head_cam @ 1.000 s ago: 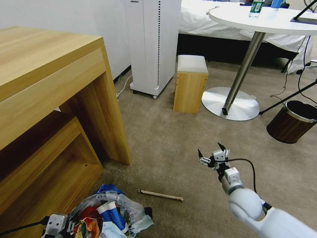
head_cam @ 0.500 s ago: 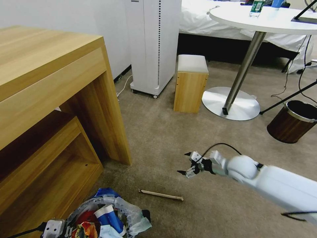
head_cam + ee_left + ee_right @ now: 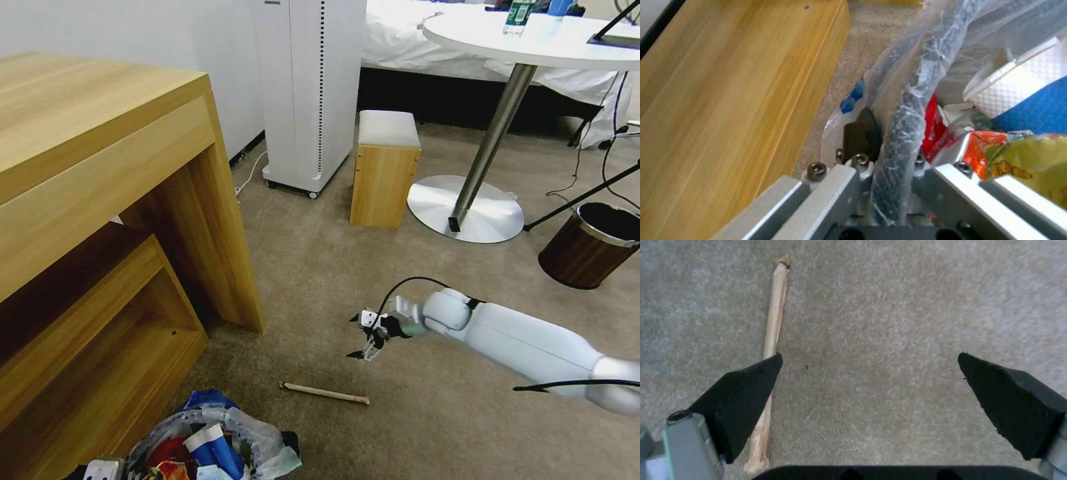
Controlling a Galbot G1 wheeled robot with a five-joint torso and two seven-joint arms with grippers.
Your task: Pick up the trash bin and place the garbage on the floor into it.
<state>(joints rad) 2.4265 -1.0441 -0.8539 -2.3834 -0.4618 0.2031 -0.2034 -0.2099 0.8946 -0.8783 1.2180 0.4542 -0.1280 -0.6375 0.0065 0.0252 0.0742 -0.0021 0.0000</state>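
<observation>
The wooden stick [image 3: 773, 320] lies flat on the beige short-pile carpet [image 3: 413, 440], thin, pale and rounded, passing under one black wedge-shaped fingertip [image 3: 749, 390] of the right gripper [image 3: 361, 337] rather than between the two. The fingers are spread wide, held above the pile. Closing from here would likely pinch only carpet or roll the stick away — it sits off-centre.

The left gripper [image 3: 887, 173] pinches the dark rim of the trash bin [image 3: 213, 440] through its crinkly translucent liner; the slick plastic could slip, tipping the wrappers and carton out.
</observation>
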